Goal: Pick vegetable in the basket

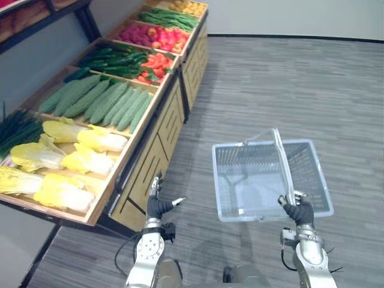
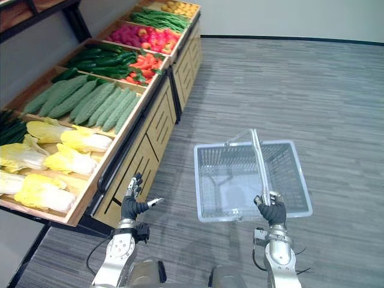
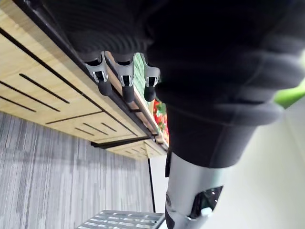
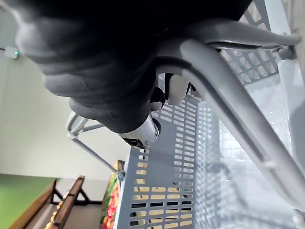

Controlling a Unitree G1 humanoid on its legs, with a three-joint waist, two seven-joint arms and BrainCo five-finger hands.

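Grey floor point(image 1: 270, 78), right hand point(image 1: 298, 211) with fingers point(image 4: 169, 88) curled round basket point(image 1: 318, 174) handle point(image 1: 282, 159), left hand point(image 1: 157, 207) with fingers point(image 3: 126, 81) spread

The left hand point(image 1: 157, 205) and the right hand point(image 1: 298, 211) each wear a dark ribbed cover over the back and wrist. Past the cover, the left hand's fingers point(image 3: 125, 78) are silver with dark tips. Behind each wrist runs a rounded silver-grey forearm point(image 1: 146, 257).
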